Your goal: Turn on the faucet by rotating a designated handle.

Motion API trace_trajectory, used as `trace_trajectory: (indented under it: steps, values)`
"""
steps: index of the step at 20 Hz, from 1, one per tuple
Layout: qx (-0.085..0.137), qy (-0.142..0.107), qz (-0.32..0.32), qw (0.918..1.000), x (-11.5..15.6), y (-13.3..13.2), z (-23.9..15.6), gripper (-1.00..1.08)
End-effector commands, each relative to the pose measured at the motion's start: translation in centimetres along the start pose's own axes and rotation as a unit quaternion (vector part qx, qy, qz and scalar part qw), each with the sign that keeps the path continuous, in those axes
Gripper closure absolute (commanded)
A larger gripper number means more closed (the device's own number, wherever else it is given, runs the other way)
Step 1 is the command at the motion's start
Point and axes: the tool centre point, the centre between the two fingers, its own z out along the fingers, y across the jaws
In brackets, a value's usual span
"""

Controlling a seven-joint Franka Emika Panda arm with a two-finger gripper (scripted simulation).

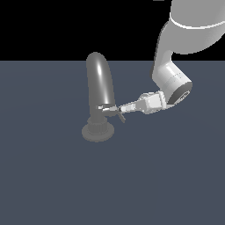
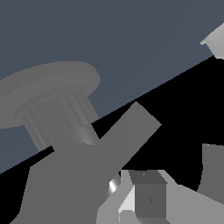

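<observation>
Standing mid-counter [image 1: 52,184] on a ridged base, tall grey faucet [image 1: 100,83]; reaching in level from the exterior view's right, probably to push sideways, claw [image 1: 117,110], spread or pressed together impossible to tell; touching its tip at the faucet's lower body, small handle [image 1: 107,107].

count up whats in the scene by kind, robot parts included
faucet: 1
handle: 1
robot arm: 1
tool: 1
total: 4
</observation>
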Motion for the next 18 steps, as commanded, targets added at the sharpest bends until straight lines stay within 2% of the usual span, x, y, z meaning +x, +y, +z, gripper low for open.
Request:
trace_trajectory:
  steps: [1, 18]
  values:
    - [0.005, -0.001, 0.004, 1.0000, 1.0, -1.0, 0.0, 1.08]
    - [0.007, -0.007, 0.026, 0.9996, 5.2, -4.8, 0.0, 1.08]
